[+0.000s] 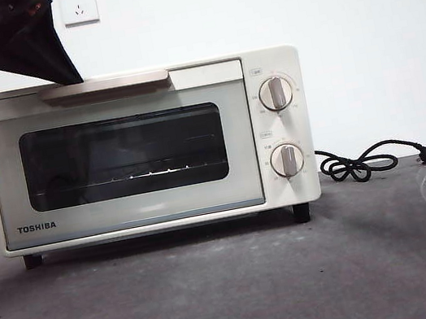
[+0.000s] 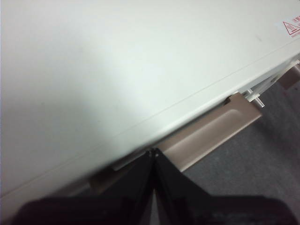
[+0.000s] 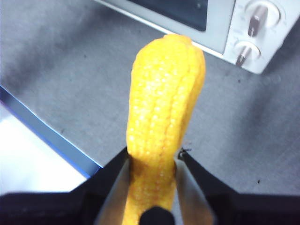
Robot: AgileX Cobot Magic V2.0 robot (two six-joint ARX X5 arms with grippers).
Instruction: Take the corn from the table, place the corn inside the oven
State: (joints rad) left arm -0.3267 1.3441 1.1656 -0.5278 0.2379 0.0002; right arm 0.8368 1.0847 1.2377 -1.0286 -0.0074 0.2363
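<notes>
- My right pincer [image 3: 152, 176] grips the corn [image 3: 164, 117] by its narrower end, the thicker end pointing toward the oven [image 1: 145, 151]; the cob is in the air, clear of the worktop [image 1: 236, 288], and shows only as an orange shape at the upper edge of the front view, above the oven's knob side.
- My left pincer [image 2: 153, 157] has its jaws pressed together, holding nothing, its tip just at the oven's door handle [image 2: 213, 133].
- The oven door looks fully shut, so I judge opening it to be the step in hand.
- To do it well, I would hook the tip behind the handle and pull outward and down along the door's arc, slowly, so the oven does not slide.
- I would keep the corn high and back from the oven until the door lies open.
</notes>
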